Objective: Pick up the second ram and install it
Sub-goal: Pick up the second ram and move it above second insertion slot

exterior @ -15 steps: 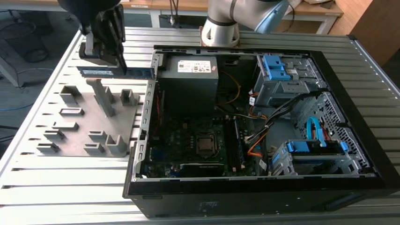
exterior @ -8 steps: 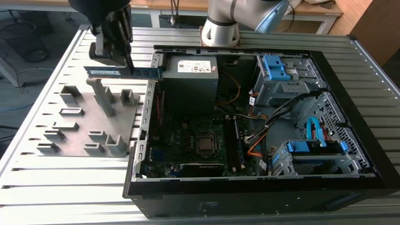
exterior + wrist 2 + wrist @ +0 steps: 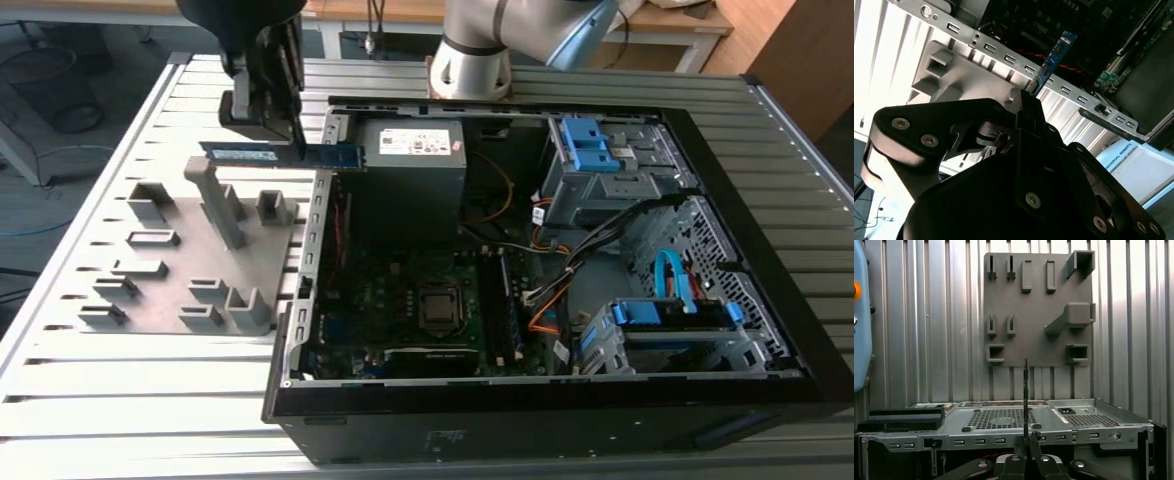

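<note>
The second ram (image 3: 254, 153) is a thin blue-green stick held level in the air, above the gap between the grey holder plate (image 3: 160, 285) and the open computer case (image 3: 300, 300). My gripper (image 3: 286, 140) is shut on its upper edge near the middle. In the second wrist view the ram (image 3: 1055, 56) sticks out past the fingertips (image 3: 1026, 102) toward the case wall. In the first wrist view the ram (image 3: 1025, 390) shows edge-on, rising from the gripper (image 3: 1026, 446). The motherboard (image 3: 420, 290) lies in the case, with dark memory slots (image 3: 506, 300) on the exterior view's right of the processor.
The grey holder plate carries several upright holder blocks (image 3: 214, 195). Inside the case sit a power supply (image 3: 414, 150), blue drive cages (image 3: 587, 150) and loose cables (image 3: 587, 250). The slatted metal table (image 3: 134, 400) surrounds everything. The arm's base (image 3: 470, 60) stands behind the case.
</note>
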### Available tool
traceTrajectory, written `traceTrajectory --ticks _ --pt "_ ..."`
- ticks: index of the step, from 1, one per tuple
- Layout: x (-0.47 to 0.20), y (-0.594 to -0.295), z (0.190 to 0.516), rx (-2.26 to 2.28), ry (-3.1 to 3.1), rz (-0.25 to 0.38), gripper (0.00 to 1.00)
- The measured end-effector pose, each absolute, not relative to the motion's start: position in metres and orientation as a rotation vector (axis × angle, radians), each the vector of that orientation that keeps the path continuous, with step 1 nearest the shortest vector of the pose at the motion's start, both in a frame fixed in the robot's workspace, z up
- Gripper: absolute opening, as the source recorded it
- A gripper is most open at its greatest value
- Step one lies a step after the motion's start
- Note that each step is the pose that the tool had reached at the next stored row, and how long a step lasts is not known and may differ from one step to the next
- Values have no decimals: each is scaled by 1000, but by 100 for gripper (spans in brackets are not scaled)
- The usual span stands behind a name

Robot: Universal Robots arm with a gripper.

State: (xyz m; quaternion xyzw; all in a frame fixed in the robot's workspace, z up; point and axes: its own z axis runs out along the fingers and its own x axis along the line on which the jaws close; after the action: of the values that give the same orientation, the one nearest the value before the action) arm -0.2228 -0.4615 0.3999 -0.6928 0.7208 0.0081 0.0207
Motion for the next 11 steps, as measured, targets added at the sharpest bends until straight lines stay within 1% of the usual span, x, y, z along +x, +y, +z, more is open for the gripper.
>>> traceTrajectory --ticks 11 --pt "-202 -461 400 -2148 2235 25 14"
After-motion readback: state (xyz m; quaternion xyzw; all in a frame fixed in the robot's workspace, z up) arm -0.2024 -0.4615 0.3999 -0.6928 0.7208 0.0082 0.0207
